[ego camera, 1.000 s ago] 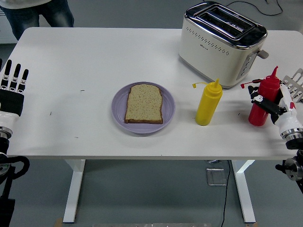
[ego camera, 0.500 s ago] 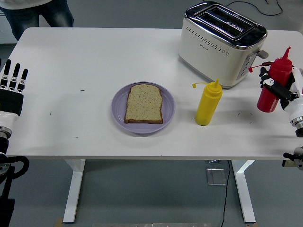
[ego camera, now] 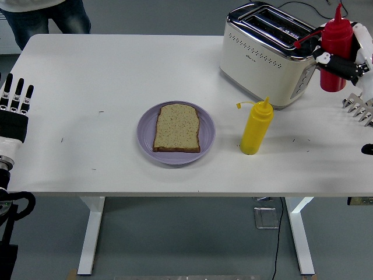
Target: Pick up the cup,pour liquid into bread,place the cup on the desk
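Note:
A slice of bread (ego camera: pixel 177 128) lies on a purple plate (ego camera: pixel 147 140) at the table's middle. My right hand (ego camera: pixel 342 61) is shut on a red squeeze bottle (ego camera: pixel 334 45) and holds it upright in the air at the far right, beside the toaster. A yellow squeeze bottle (ego camera: pixel 256 126) stands on the table right of the plate. My left hand (ego camera: pixel 14 104) is open, fingers straight, at the left edge. No cup is in view.
A cream and chrome toaster (ego camera: pixel 270 53) stands at the back right. A metal fork-like tool (ego camera: pixel 357 107) shows at the right edge. A person stands at the far left corner (ego camera: pixel 44 14).
My right hand has lifted the red bottle off the table and raised it up and slightly right, to toaster height. The left hand has not moved.

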